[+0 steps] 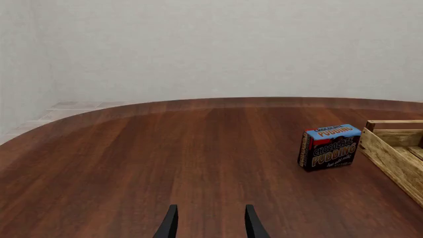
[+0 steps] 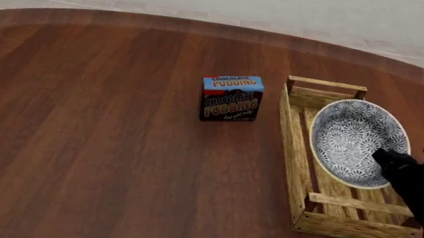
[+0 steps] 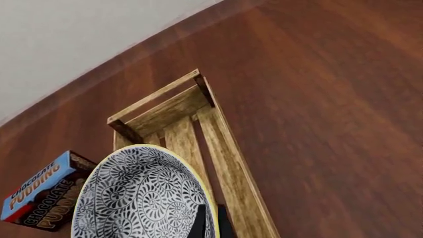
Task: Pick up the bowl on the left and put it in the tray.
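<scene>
Front view: the bowl (image 2: 353, 141) sat over the far half of the tray (image 2: 296, 151), tilted so that its patterned inside faced the camera. Whether its base touched the slats could not be told from these frames. The tray lay lengthwise on the right side of the table (image 2: 91, 125), one end bar toward the far edge and one toward the arms.

Right gripper (image 2: 386, 158) was at the bowl's near right rim. In the right wrist view the two dark fingers (image 3: 198, 224) stood nearly together with the pale yellowish rim of the bowl (image 3: 138, 198) between them, one finger inside and one outside, so the grip was closed on the bowl. The same view showed the far end bar of the tray (image 3: 158, 96) beyond the bowl.

Chocolate pudding box (image 2: 230, 98) stood upright on the table just left of the tray's far end, apart from it.

Left gripper (image 1: 210, 223) hung low at the near left of the table, well apart from everything. Left wrist view: its fingers (image 1: 169, 225) were spread with bare table between them, holding nothing. The box (image 1: 330, 147) and a tray corner (image 1: 395, 144) showed ahead of it.
</scene>
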